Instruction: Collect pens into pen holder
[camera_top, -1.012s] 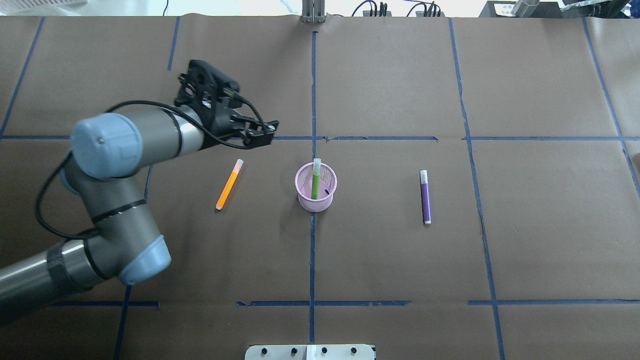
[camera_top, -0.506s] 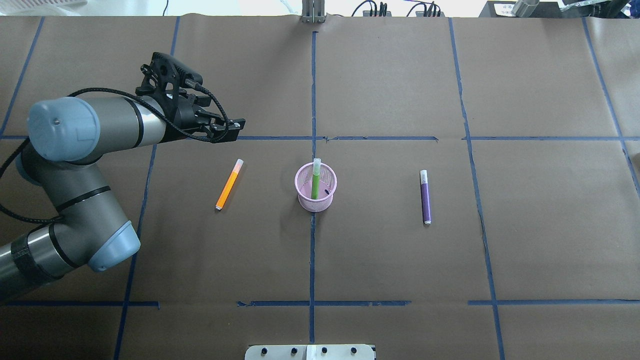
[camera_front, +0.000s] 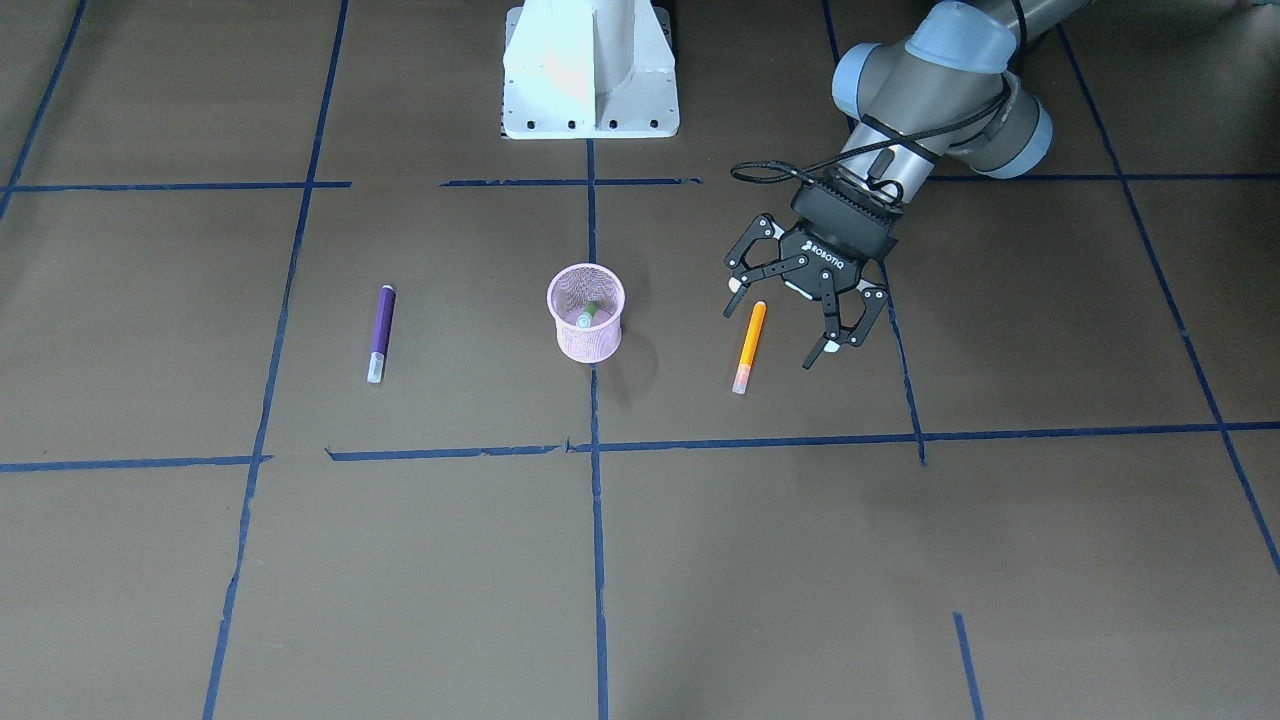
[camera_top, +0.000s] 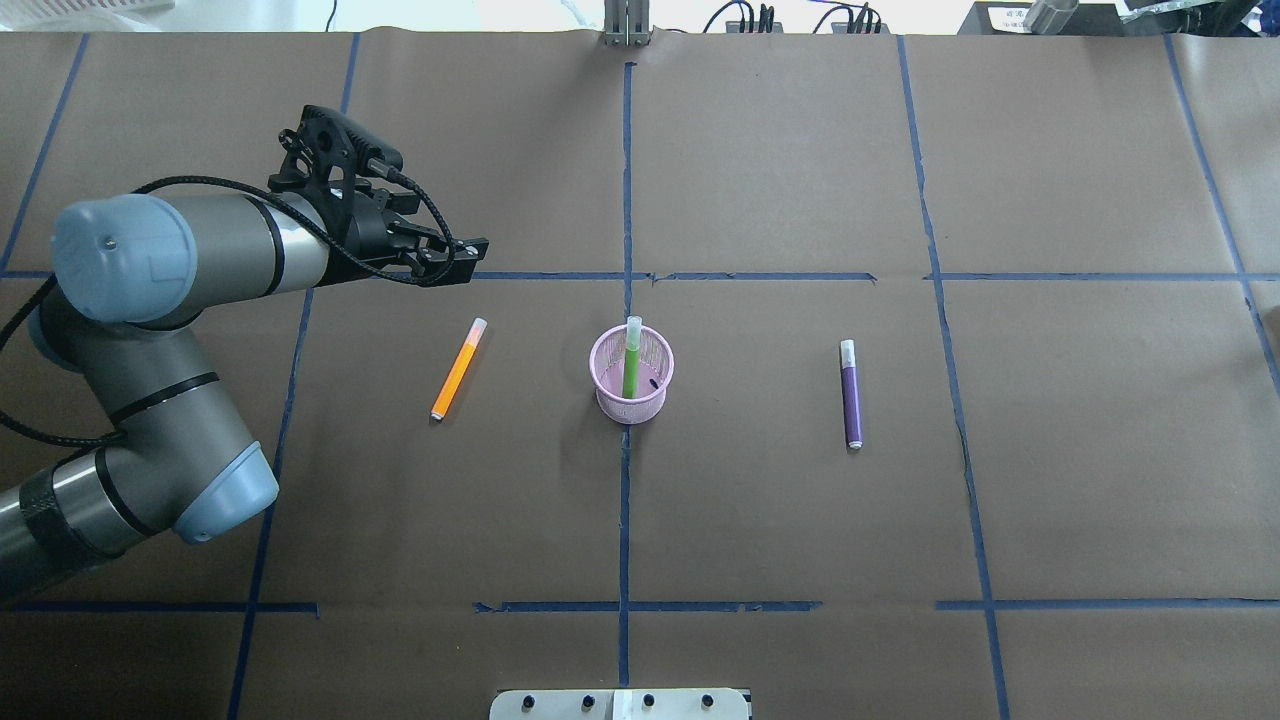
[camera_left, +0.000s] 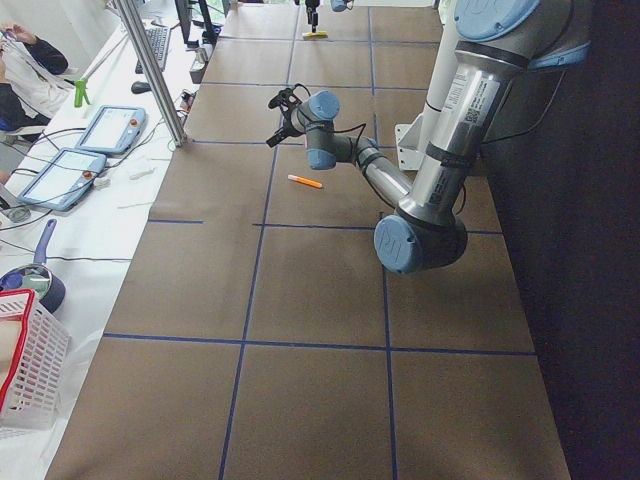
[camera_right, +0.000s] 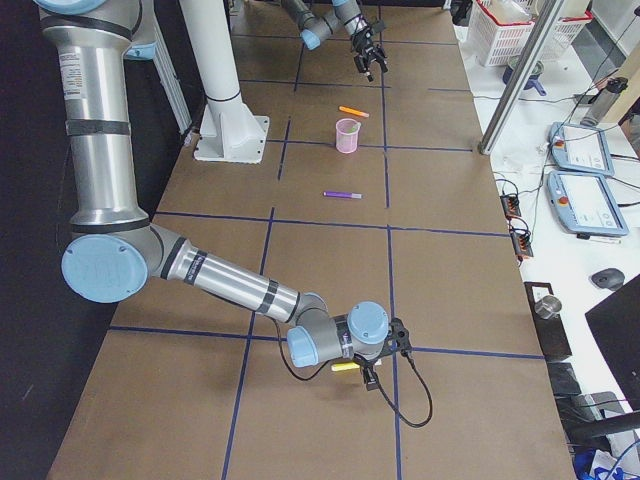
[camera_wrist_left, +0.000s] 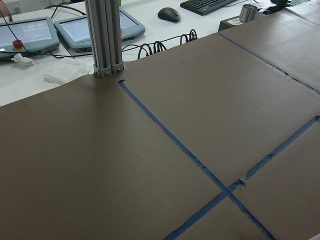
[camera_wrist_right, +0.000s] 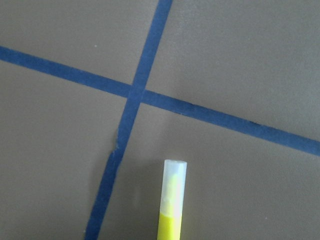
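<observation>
Near orange pen: left claw spread | green pen inside pen holder

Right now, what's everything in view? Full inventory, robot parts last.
pen holder: one, pink wire mesh, upright at the table's centre
green pen: one, standing in the pen holder
orange pen: one, lying flat on the robot's left of the holder
purple pen: one, lying flat on the robot's right of the holder
yellow pen: one, at the table's far right end by a tape crossing, at the right gripper
table: one, brown paper with a blue tape grid
robot base: one, white
left gripper: one, black, open, above the table near the orange pen
right gripper: one, black, low over the yellow pen; open
</observation>
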